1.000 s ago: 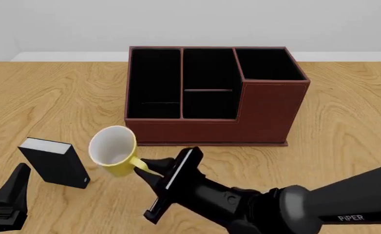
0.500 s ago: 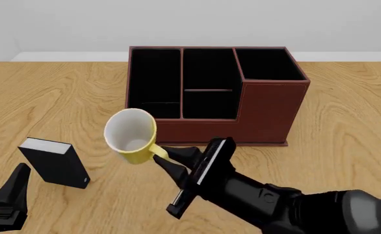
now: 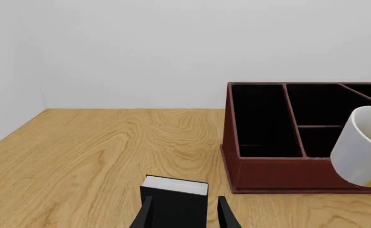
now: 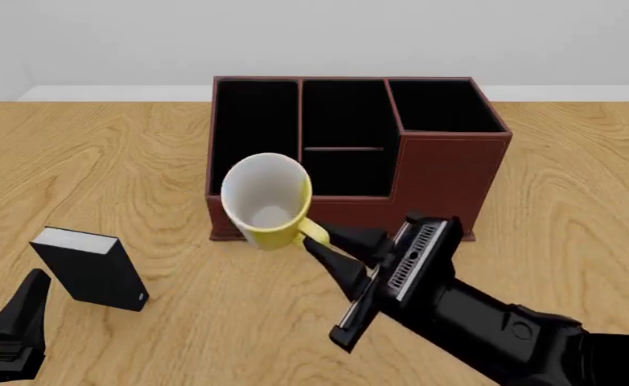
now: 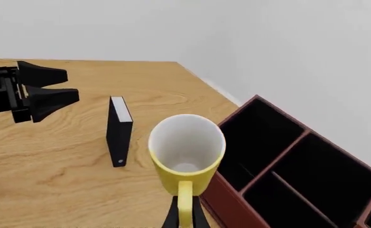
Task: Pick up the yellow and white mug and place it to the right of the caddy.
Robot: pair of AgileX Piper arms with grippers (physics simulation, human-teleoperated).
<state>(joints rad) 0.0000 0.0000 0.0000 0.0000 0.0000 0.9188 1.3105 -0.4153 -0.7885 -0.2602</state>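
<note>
The yellow and white mug [image 4: 266,203] hangs in the air, tipped so its white inside faces the front camera, in front of the caddy's left front wall. My right gripper [image 4: 330,244] is shut on its yellow handle [image 4: 314,232]. In the right wrist view the mug [image 5: 185,151] sits just beyond the shut fingertips [image 5: 172,217]. The reddish-brown caddy [image 4: 443,186] stands at the table's middle back, with four black compartments. The mug [image 3: 361,147] also shows in the left wrist view before the caddy [image 3: 268,167]. My left gripper [image 4: 14,326] rests open at the near left.
A small black box with a white top [image 4: 89,271] stands upright at the near left, just beyond the left gripper's fingers [image 3: 146,216]. It also appears in the right wrist view, black box [image 5: 117,130], near the left gripper [image 5: 70,86]. Bare wood table [image 4: 572,217] lies right of the caddy.
My right gripper has carried the mug up and to the right, from near the black box to the caddy's front. The left arm has stayed still.
</note>
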